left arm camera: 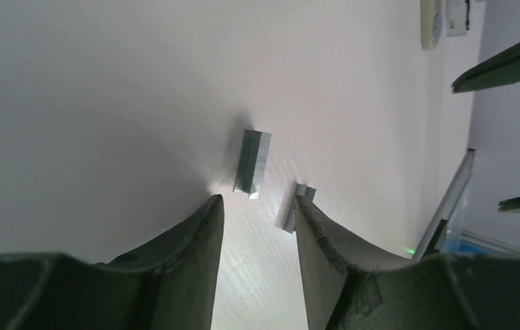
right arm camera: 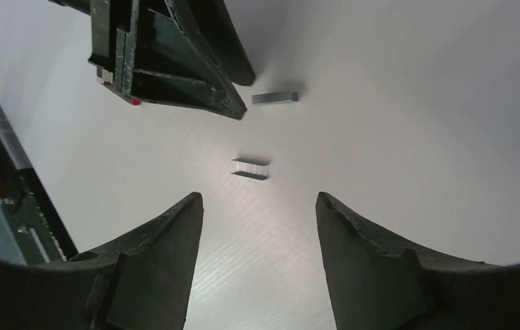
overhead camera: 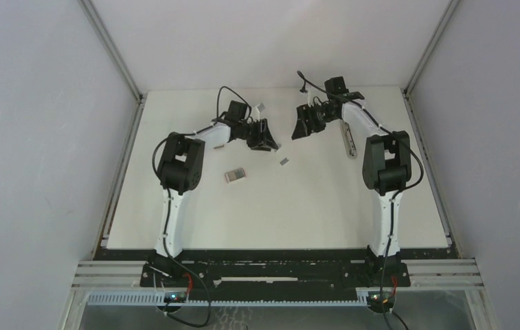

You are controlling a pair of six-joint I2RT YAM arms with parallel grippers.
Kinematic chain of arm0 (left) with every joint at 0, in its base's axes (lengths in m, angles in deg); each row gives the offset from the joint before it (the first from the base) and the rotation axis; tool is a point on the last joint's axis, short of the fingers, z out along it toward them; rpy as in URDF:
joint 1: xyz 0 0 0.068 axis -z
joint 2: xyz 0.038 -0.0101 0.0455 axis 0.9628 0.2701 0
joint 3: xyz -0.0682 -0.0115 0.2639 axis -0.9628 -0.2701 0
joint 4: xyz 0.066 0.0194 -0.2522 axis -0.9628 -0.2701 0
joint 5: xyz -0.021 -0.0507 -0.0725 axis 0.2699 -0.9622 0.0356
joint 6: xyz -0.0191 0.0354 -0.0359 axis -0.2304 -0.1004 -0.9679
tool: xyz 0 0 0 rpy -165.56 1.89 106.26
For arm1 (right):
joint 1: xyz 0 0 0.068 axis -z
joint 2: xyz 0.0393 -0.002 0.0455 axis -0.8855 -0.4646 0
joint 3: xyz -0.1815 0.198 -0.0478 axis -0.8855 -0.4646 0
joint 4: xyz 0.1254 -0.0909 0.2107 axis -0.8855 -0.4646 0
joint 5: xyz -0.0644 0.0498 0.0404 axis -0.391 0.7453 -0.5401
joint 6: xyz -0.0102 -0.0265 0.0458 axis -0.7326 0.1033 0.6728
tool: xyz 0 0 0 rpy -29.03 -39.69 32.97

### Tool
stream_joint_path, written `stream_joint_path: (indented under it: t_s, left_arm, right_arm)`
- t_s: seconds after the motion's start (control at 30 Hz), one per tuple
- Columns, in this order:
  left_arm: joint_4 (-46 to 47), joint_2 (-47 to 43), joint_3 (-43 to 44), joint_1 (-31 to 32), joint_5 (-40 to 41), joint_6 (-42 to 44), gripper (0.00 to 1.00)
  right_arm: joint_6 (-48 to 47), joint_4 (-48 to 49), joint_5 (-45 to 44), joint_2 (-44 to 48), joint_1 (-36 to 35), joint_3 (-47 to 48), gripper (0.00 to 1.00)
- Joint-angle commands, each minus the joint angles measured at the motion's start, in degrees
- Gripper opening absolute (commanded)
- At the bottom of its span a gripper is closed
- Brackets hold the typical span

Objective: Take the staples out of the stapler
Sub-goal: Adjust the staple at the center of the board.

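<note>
my left gripper (left arm camera: 257,201) hangs narrowly parted, my right gripper (right arm camera: 260,199) wide, both empty, by the staples (left arm camera: 252,163) on the table (overhead camera: 312,206).

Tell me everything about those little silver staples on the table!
The staples are two short, silvery-grey metal strips of joined staples, lying apart on the white table. One lies just ahead of the open left gripper; the other sits beside one fingertip, partly hidden. Nothing grips them.

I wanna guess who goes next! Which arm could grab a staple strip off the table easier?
Probably left: the left fingers are open, with one staple strip beside a fingertip and another strip straight ahead. The right fingers are open too, but farther from both.
</note>
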Motion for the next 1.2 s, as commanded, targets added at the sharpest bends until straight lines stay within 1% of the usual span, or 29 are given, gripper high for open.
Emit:
stream_joint_path:
  t_s: [0.0,0.17,0.3,0.37,0.43,0.6,0.77,0.93,1.03,1.17]
  left_arm:
    - [-4.4,-5.4,-0.9,0.1,10.8,6.2,0.49]
    - [-8.9,-6.5,0.8,2.5,19.6,12.4,0.49]
    - [-12.6,-6.6,3.3,5.4,24.4,16.6,0.49]
    - [-13.5,-6.8,3.9,5.8,26.2,18.2,0.49]
    - [-14.3,-6.9,4.6,7.6,27.1,19.2,0.5]
    - [-16.2,-6.3,6.4,8.6,28.1,19.9,0.5]
    - [-19.6,-4.7,9.6,10.6,33.7,21.7,0.49]
    - [-21.0,-3.2,12.2,12.8,40.0,23.5,0.44]
    - [-21.6,-2.3,13.7,13.1,40.5,24.0,0.43]
    - [-23.3,-0.8,16.4,13.2,37.7,24.0,0.44]
  right_arm:
    - [-7.7,-0.5,-2.1,5.9,1.2,0.5,0.62]
    - [-5.0,-1.9,-0.7,9.3,3.9,-0.3,0.62]
    - [-3.9,-2.8,-1.8,13.9,6.2,-1.8,0.62]
    - [-2.8,-2.5,-2.8,16.3,7.6,-3.2,0.62]
    - [-1.5,-2.5,-3.5,18.3,8.8,-4.6,0.62]
    - [0.4,-3.1,-3.2,22.1,11.1,-8.2,0.62]
    - [2.4,-2.5,-1.3,24.8,13.2,-10.5,0.61]
    - [3.4,-1.0,0.2,26.6,14.4,-11.8,0.61]
    - [3.8,-0.4,0.7,27.1,14.7,-12.7,0.61]
    - [3.7,-0.2,0.6,27.3,14.9,-12.7,0.61]
